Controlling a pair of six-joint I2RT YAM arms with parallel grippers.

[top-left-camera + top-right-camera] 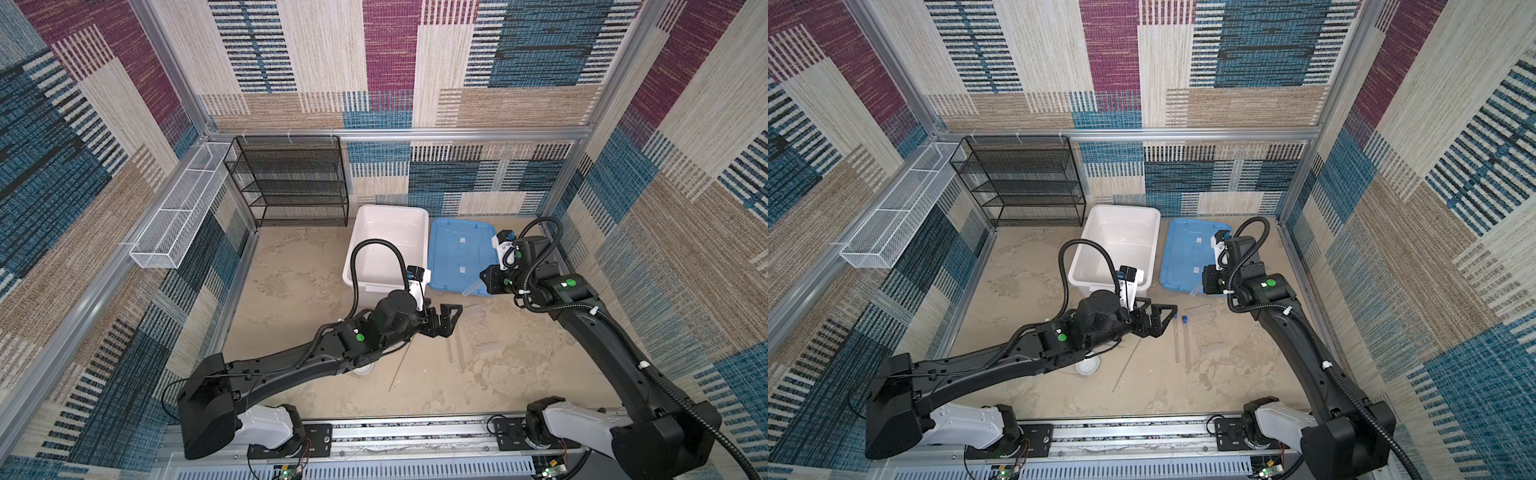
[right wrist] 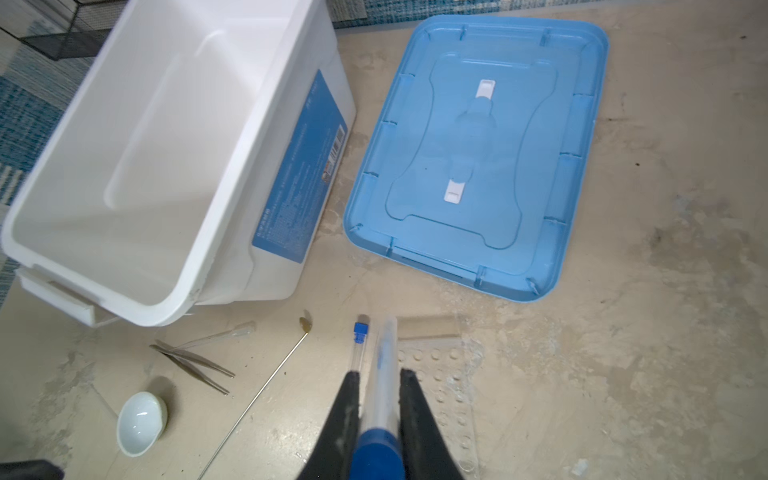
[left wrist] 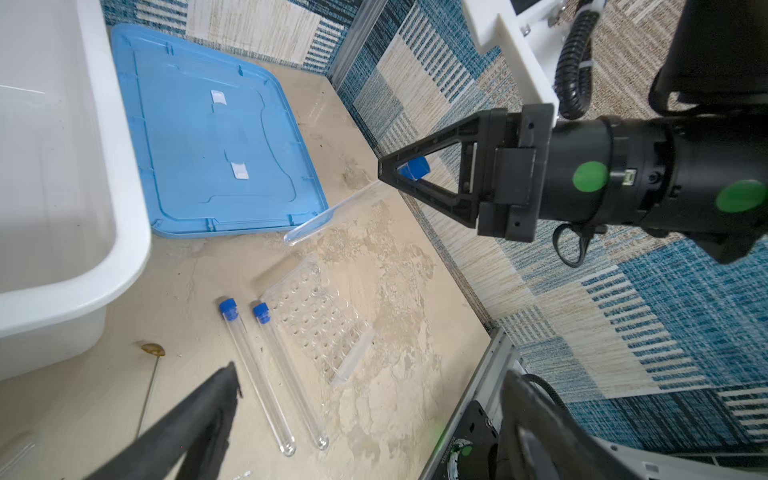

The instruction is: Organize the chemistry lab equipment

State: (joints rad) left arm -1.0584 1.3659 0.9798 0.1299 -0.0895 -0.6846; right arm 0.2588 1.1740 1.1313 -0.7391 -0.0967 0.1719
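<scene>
My right gripper (image 2: 376,374) is shut on a clear blue-capped tube (image 2: 382,353), just below its cap, and holds it tilted above the floor by the near corner of the blue lid (image 1: 457,249); in the left wrist view that tube (image 3: 328,216) slants down from the right gripper (image 3: 386,174). Two more tubes (image 3: 257,374) (image 3: 291,374) lie side by side next to the clear tube rack (image 3: 320,320). My left gripper (image 1: 1160,320) hovers open over their capped ends. Tweezers (image 2: 195,365), a dropper (image 2: 220,334), a spoon-tipped rod (image 2: 266,382) and a white dish (image 2: 141,422) lie before the tub.
The open white tub (image 1: 386,210) stands mid-floor with its lid flat to the right. A black mesh shelf (image 1: 291,183) stands at the back left. A white wire basket (image 1: 174,220) hangs on the left wall. In a top view the left arm partly covers the dish (image 1: 1088,368).
</scene>
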